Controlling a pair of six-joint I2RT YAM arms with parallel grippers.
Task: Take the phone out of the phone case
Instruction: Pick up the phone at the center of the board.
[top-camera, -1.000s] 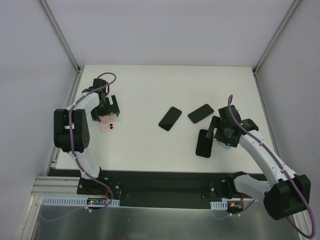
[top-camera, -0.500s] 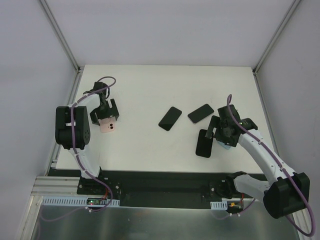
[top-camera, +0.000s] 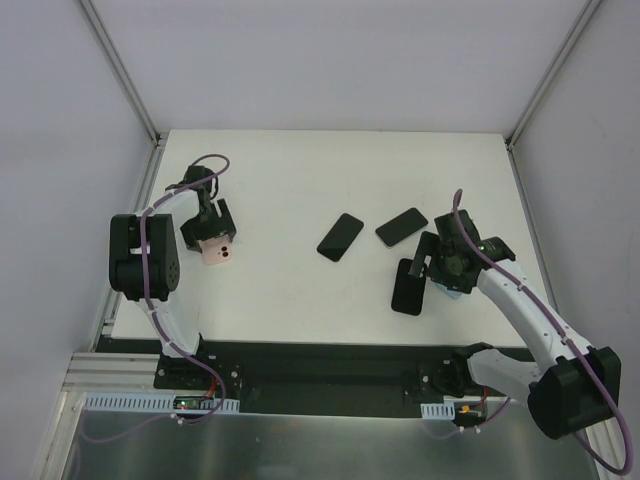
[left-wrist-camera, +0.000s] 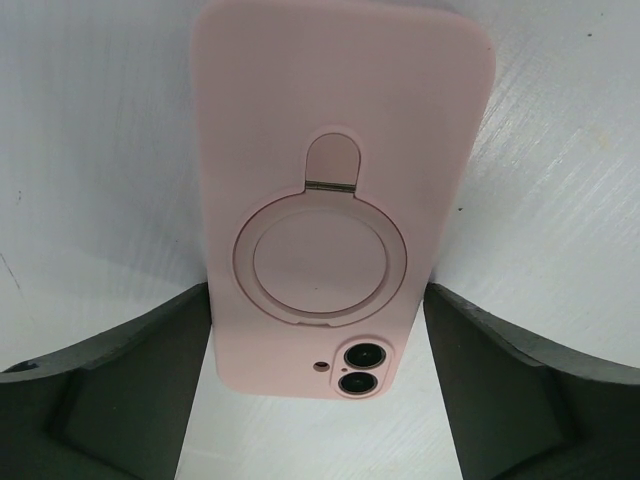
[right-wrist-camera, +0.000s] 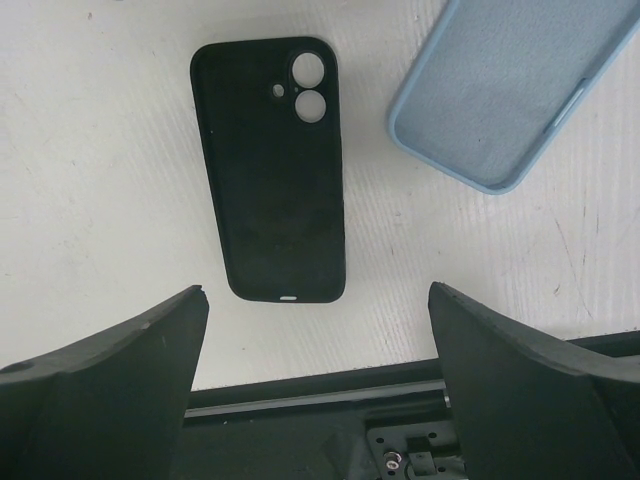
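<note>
A phone in a pink case (top-camera: 218, 254) lies back up at the table's left, its ring stand and two camera lenses showing in the left wrist view (left-wrist-camera: 330, 200). My left gripper (top-camera: 207, 231) (left-wrist-camera: 318, 300) stands over it, with one jaw against each long side of the case. My right gripper (top-camera: 441, 270) (right-wrist-camera: 318, 295) is open and empty, hovering near the table's front edge. Below it lie an empty black case (top-camera: 408, 287) (right-wrist-camera: 270, 170) and an empty light blue case (right-wrist-camera: 510, 90), both apart from the jaws.
Two dark phones (top-camera: 340, 237) (top-camera: 401, 227) lie face up mid-table. The table's front edge and black rail (right-wrist-camera: 330, 400) are near my right gripper. The left wall post (top-camera: 150, 140) stands close to my left arm.
My left gripper and the pink-cased phone have shifted slightly, the phone turning a little to the right. My right arm has barely moved.
</note>
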